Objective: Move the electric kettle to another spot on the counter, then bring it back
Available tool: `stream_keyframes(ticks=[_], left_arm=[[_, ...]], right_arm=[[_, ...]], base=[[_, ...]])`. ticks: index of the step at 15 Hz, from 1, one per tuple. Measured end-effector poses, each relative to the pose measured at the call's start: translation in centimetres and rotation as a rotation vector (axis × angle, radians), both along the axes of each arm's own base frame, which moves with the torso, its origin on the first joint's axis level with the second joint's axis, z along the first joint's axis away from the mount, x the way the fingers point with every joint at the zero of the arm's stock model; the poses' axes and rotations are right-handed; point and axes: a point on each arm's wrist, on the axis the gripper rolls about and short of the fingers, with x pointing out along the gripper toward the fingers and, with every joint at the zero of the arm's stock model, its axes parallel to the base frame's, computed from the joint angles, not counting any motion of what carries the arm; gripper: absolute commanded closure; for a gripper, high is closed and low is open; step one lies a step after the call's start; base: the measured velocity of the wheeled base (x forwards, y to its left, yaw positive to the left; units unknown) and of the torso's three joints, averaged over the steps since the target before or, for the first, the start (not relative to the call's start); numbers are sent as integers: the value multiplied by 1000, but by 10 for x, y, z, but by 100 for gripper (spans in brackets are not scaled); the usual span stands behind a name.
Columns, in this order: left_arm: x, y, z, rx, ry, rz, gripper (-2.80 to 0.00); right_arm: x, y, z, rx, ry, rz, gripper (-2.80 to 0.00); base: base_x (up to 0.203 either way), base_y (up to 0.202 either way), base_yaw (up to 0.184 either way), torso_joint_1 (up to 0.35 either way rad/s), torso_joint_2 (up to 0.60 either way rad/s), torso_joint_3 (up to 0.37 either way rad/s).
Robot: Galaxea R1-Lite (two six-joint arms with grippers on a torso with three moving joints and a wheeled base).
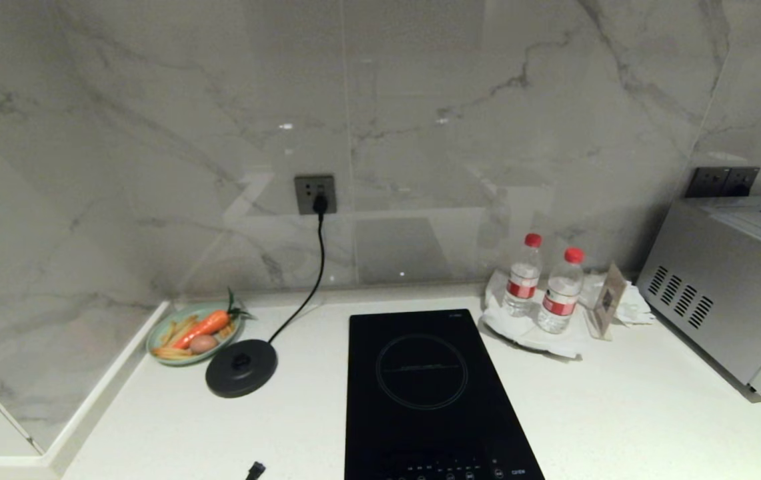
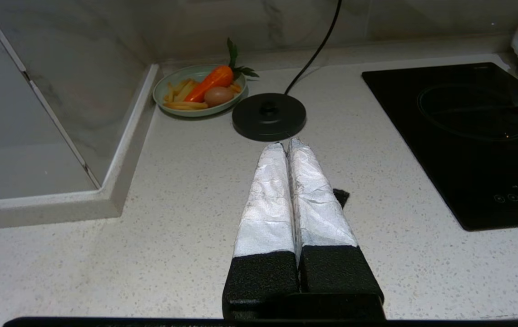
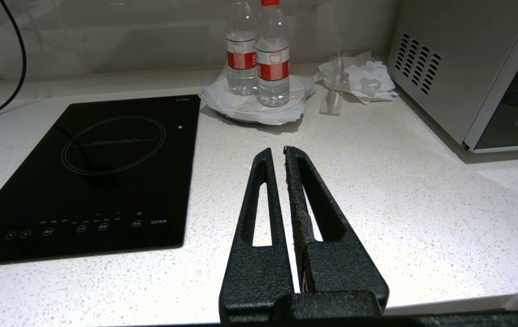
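Observation:
The electric kettle is out of view in every view. Its flat round black base disc (image 1: 241,367) lies bare on the white speckled counter (image 1: 620,413), and its cord runs up to a wall socket (image 1: 315,193). My left gripper (image 2: 286,143) hovers low over the counter just short of the base disc (image 2: 269,116). Its white-wrapped fingers are shut with nothing between them. My right gripper (image 3: 277,150) is over the counter to the right of the hob, shut and empty. Neither arm shows in the head view.
A black glass hob (image 1: 427,393) is set in the counter's middle. A green plate (image 1: 157,333) of carrot, egg and fries sits in the left corner. Two water bottles (image 1: 523,277) stand on a white tray at the back. A silver oven (image 1: 720,293) stands at the right. A small black piece (image 1: 255,470) lies near the front edge.

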Motion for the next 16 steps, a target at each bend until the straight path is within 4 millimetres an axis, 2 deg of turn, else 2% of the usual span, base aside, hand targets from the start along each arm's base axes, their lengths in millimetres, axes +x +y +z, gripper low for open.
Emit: stream_keyframes(ticks=[7,16], left_arm=[[0,0,0,1,0,1,0],[0,0,0,0,-1,1,0]], right_arm=[[0,0,0,0,0,0,0],[0,0,0,1,0,0,0]], base=[[0,0,0,-10,14,11],[0,0,0,-92,222,122]])
